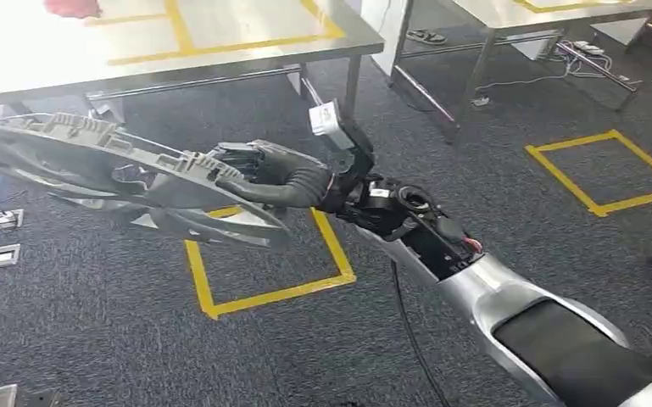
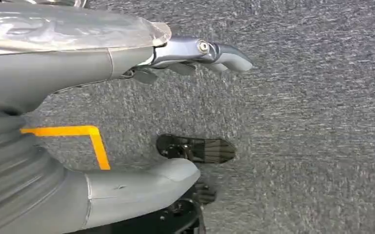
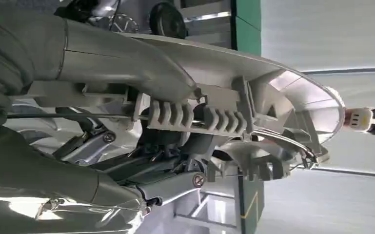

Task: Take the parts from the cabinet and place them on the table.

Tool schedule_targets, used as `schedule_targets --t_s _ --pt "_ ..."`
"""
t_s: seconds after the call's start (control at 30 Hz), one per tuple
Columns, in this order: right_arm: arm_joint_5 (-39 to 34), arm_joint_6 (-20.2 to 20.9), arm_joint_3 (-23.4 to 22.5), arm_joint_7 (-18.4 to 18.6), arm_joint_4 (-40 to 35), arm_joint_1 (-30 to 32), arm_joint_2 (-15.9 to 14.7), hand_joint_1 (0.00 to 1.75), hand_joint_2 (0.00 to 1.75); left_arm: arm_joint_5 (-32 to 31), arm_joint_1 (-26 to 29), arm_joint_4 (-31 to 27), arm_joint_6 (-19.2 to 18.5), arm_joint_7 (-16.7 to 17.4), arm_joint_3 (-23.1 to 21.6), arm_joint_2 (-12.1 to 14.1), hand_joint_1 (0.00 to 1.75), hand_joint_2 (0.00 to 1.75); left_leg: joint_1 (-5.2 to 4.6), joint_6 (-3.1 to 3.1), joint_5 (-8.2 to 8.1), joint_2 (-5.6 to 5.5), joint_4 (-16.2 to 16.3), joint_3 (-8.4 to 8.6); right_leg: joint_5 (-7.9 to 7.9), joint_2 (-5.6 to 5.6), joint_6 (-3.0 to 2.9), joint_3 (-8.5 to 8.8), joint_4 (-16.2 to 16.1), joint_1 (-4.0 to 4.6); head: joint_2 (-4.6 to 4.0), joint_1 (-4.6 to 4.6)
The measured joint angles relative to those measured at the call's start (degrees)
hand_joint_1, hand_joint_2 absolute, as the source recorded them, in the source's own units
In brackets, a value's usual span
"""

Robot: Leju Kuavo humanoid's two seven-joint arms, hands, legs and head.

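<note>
The table (image 1: 220,51) stands at 12 o'clock in the head view, across open carpet (image 1: 475,212). The part (image 1: 119,174), a large grey moulded piece, hangs in the air at 9 o'clock, held at one edge by the right hand (image 1: 275,178), fingers (image 3: 127,63) clamped over its ribbed rim. Risk: gripped off-centre, the part may twist or slip during travel. The left hand (image 2: 195,53) hangs over the carpet, fingers apart, holding nothing. Yellow floor tape (image 1: 263,288) lies at 6 o'clock.

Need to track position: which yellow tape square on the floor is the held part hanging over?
The nearer yellow square, just below the right hand. The grey part covers its upper left corner. The other square, off to the right, has nothing over it.
</note>
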Motion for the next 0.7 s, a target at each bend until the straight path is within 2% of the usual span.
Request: schedule_targets --t_s 0.03,0.07,0.13,0.17,0.2,0.3,0.33,0.37,0.4,0.47,0.5,0.53,0.57,0.63,0.67,0.7 --pt "0.00 0.00 0.00 0.02 0.02 0.12 -0.02 1.75 1.75 0.00 0.05 0.00 0.00 0.00 -0.02 -0.02 0.00 1.75 0.08 -0.18 -0.25 -0.08 0.04 0.30 1.86 0.00 0.03 0.08 -1.29 -0.09 0.00 0.17" --pt "0.00 0.00 0.00 0.07 0.02 0.10 -0.04 1.75 1.75 0.00 0.06 0.00 0.00 0.02 -0.02 -0.04 0.00 1.75 0.18 -0.37 -0.54 -0.14 0.16 0.61 4.55 -0.01 0.03 1.29 -4.72 -0.19 0.00 0.35" --pt "0.00 0.02 0.00 0.07 0.02 -0.03 -0.09 1.75 1.75 0.00 0.06 0.00 0.00 0.04 -0.02 -0.04 0.00 1.75 0.28 -1.01 -1.37 -0.37 0.47 1.49 10.66 0.01 -0.17 5.63 -15.36 -0.45 0.00 0.94" --pt "-0.04 0.02 0.00 0.00 0.04 -0.07 -0.09 1.75 1.75 0.00 0.02 0.00 0.00 0.04 0.00 -0.02 0.00 1.75 0.02 -1.40 -1.58 -0.38 0.49 1.47 9.56 0.19 -0.20 6.41 -16.46 -0.19 0.00 0.94" --pt "-0.11 0.02 0.00 -0.07 -0.02 -0.24 -0.09 1.75 1.75 0.00 -0.11 0.00 0.00 0.09 0.00 0.00 0.00 1.75 -0.06 -1.67 -1.66 -0.44 0.84 1.14 9.12 0.20 -0.53 7.58 -18.05 -0.09 0.00 0.92" --pt "-0.13 -0.05 -0.07 -0.15 -0.02 -0.04 -0.20 1.75 1.75 -0.15 -0.04 0.00 0.00 0.11 -0.02 0.02 0.00 1.75 0.20 -2.68 -1.58 -0.36 0.52 1.11 8.91 0.32 -1.65 7.38 -17.92 0.19 0.00 0.53" --pt "-0.11 -0.04 -0.07 -0.13 -0.09 -0.07 -0.20 1.75 1.75 -0.17 -0.05 0.00 0.00 0.11 -0.02 0.02 0.00 1.75 0.36 -3.03 -2.07 -0.18 0.81 1.01 8.97 0.26 -2.04 8.10 -18.37 -0.27 0.00 0.63" --pt "-0.04 -0.09 -0.07 -0.02 -0.09 -0.11 -0.20 1.75 1.75 -0.15 -0.12 0.00 0.00 0.11 0.00 0.00 0.00 1.75 0.33 -3.29 -2.98 0.17 3.00 0.14 8.79 0.18 -2.29 8.38 -18.50 -0.25 0.00 0.01" --pt "-0.09 -0.07 -0.07 -0.15 -0.09 -0.13 -0.20 1.75 1.75 -0.15 -0.17 0.00 0.00 0.11 -0.02 0.02 0.00 1.75 0.33 -3.48 -4.77 0.17 7.37 -2.27 8.65 0.17 -2.54 8.46 -18.50 -0.22 0.00 -0.64" --pt "-0.13 -0.04 -0.02 -0.22 -0.09 -0.04 -0.20 1.75 1.75 -0.15 -0.07 0.00 0.00 0.11 0.00 0.07 0.00 1.75 0.34 -3.69 -7.66 0.17 16.64 -7.83 8.28 0.13 -2.99 8.72 -18.49 -0.08 0.00 -1.22" --pt "-0.13 -0.07 -0.02 -0.22 -0.07 0.07 -0.22 1.75 1.75 -0.15 0.02 0.00 0.00 0.11 0.00 0.04 0.00 1.75 0.35 -3.64 -7.58 0.17 19.37 -9.96 8.00 0.14 -3.10 8.99 -18.49 0.00 0.00 -1.46" --pt "-0.11 -0.07 -0.02 -0.18 -0.07 0.15 -0.22 1.75 1.75 -0.17 0.06 0.00 0.00 0.11 0.00 0.04 0.00 1.75 0.35 -3.55 -6.08 0.17 18.77 -10.38 7.71 0.16 -3.10 9.38 -18.49 0.02 0.00 -1.57" --pt "-0.04 -0.07 0.00 -0.07 -0.07 0.21 -0.22 1.75 1.75 -0.17 0.06 0.00 0.00 0.11 0.00 0.02 0.00 1.75 0.34 -3.38 -3.38 0.17 15.61 -9.43 7.31 0.19 -3.05 9.90 -18.49 0.05 0.00 -1.64" --pt "-0.04 -0.07 0.00 -0.09 -0.09 0.19 -0.22 1.75 1.75 -0.17 0.04 0.00 0.00 0.11 -0.02 0.15 0.00 1.75 0.29 -2.87 2.71 0.21 5.33 -5.14 6.43 0.22 -2.81 11.11 -18.49 0.08 0.00 -1.73" --pt "-0.07 -0.07 0.00 -0.13 -0.09 0.14 -0.22 1.75 1.75 -0.15 0.01 0.00 0.00 0.11 -0.02 0.18 0.00 1.75 0.15 -2.53 3.15 0.31 2.26 -3.53 5.98 0.19 -2.53 11.23 -18.57 0.13 0.00 -1.84" --pt "-0.09 -0.07 -0.02 -0.20 -0.09 -0.11 -0.22 1.75 1.75 -0.15 -0.11 0.00 0.00 0.11 -0.02 0.20 0.00 1.75 -0.31 -2.37 2.33 0.24 1.04 -2.83 5.71 0.37 -2.14 11.16 -18.37 0.48 0.00 -2.10"
